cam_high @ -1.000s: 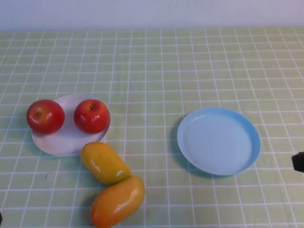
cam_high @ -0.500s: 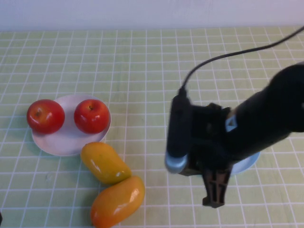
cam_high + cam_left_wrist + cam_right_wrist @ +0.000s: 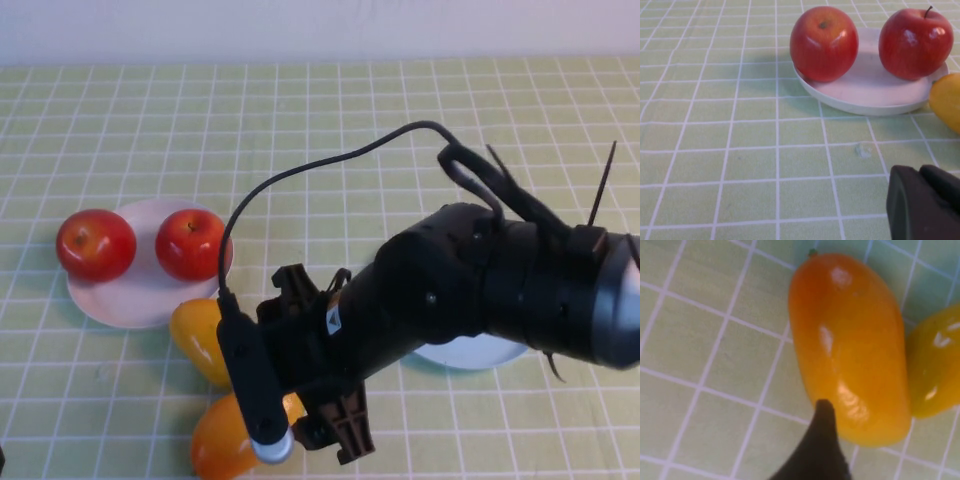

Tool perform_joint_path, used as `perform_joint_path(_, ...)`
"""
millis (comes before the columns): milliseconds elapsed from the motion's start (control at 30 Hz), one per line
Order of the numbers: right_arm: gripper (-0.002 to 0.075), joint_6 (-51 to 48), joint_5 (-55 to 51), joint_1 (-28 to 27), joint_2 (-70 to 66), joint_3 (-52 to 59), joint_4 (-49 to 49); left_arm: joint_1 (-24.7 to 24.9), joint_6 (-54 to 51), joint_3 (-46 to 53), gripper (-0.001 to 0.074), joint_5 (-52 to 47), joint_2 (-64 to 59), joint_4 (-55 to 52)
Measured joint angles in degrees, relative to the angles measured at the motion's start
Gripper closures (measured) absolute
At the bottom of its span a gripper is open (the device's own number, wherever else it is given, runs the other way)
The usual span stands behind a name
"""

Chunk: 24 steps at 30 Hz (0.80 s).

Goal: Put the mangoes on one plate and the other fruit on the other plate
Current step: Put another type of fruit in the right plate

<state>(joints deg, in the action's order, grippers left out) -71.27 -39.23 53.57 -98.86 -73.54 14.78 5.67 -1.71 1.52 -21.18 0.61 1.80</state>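
Table w/ light green cloth (image 3: pixel 330 120) (white grid lines), plain pale wall (image 3: pixel 300 25) along far edge.

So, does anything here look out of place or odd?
Only the two mangoes: they lie on the tablecloth beside the white plate, not on the blue plate. The right hand hovers over them; the left hand rests apart.
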Motion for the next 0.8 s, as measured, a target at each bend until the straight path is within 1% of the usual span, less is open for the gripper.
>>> perform_joint_path(100, 0.0131, -5.7, 2.0, 0.3, -1.3, 0.0, 0.4, 0.0, 0.0, 0.0, 0.0733, 0.0, 0.0, 0.0)
perform_joint_path(300, 0.0112, -14.1, 3.3, 0.4, -4.2, 0.0, 1.0, 0.0, 0.0, 0.0, 0.0733, 0.0, 0.0, 0.0)
perform_joint_path(467, 0.011, -15.8, 3.4, 0.4, -7.5, -0.7, 1.1, 0.0, 0.0, 0.0, 0.0733, 0.0, 0.0, 0.0)
perform_joint_path(800, 0.0109, -16.0, 1.4, 0.4, -13.1, -6.8, 1.3, 0.0, 0.0, 0.0, 0.0733, 0.0, 0.0, 0.0)
